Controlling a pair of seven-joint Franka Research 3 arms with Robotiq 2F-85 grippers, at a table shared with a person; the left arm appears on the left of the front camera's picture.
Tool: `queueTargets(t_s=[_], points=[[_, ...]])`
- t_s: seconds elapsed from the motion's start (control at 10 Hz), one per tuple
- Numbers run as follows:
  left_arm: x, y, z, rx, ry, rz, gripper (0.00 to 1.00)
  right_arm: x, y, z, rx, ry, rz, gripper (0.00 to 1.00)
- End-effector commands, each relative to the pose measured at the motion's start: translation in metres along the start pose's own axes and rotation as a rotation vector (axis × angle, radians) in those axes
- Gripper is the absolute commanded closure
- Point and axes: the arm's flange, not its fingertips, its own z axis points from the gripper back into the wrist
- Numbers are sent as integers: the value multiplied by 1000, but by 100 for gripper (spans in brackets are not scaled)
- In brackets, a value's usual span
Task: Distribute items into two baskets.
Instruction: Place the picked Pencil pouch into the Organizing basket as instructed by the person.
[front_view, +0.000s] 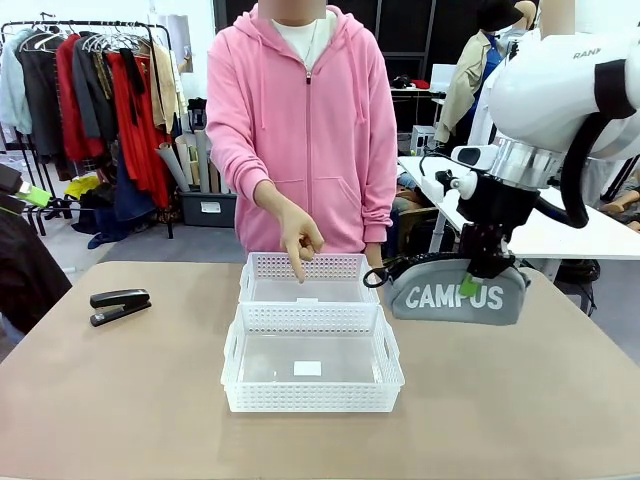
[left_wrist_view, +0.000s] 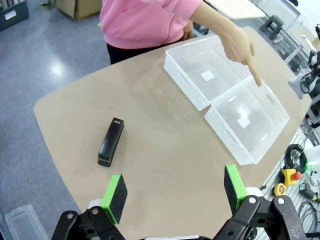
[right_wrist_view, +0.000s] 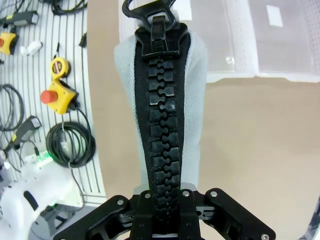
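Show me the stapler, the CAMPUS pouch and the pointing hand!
stapler (front_view: 120, 300): front view, middle of its black top.
CAMPUS pouch (front_view: 455, 296): front view, grey side, at the white lettering.
pointing hand (front_view: 297, 236): front view, back of the hand.

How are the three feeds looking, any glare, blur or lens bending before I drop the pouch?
Front view: even light, sharp, the pouch lettering readable, faint shadows beneath the baskets. Left wrist view: wide-angle bending curves the table edge; glare on the floor; stapler crisp. Right wrist view: zipper sharp, small highlight on one of the baskets.
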Motion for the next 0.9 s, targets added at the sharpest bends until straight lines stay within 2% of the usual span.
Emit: queueTargets(t_s=[0.0,0.4,0.6,0.8], points=[[0,1,1,-12,-14,-9,0,19,5,-7,-25,-29,-65,100],[0,1,1,-12,-14,-9,0,61,-2,-30,23,-59,-150,100],[0,1,1,-12,-14,-9,0,79,-10,-41,49,-91,-113,100],[0,1,1,-12,-14,-9,0,96,-11,-50,22,-94,-93,100]])
